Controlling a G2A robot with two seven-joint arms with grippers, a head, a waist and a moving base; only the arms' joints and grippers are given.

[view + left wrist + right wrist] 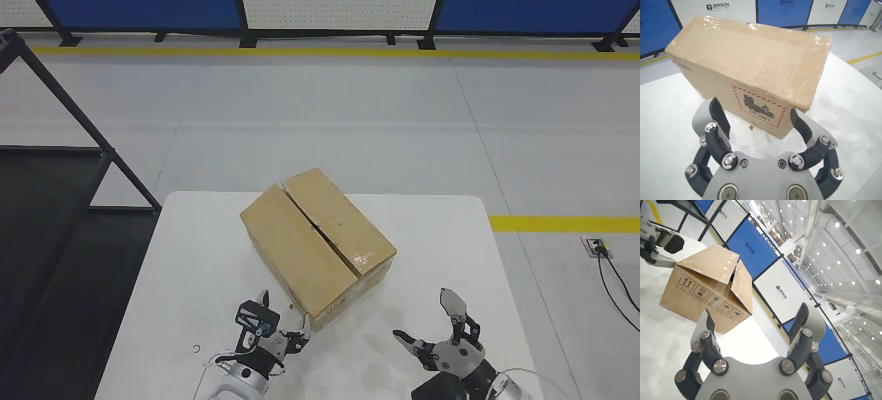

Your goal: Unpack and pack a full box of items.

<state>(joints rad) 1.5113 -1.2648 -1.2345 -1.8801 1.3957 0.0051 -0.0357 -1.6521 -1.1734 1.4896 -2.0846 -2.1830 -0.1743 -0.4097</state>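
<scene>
The cardboard box (318,243) sits askew mid-tabletop (200,260), its flaps folded down. The left hand (285,315) hovers just beside it, spread and empty; the right hand (422,318), likewise spread, hangs farther off

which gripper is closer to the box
The left gripper, right at the box's near corner; the right gripper is clearly apart from it.
</scene>
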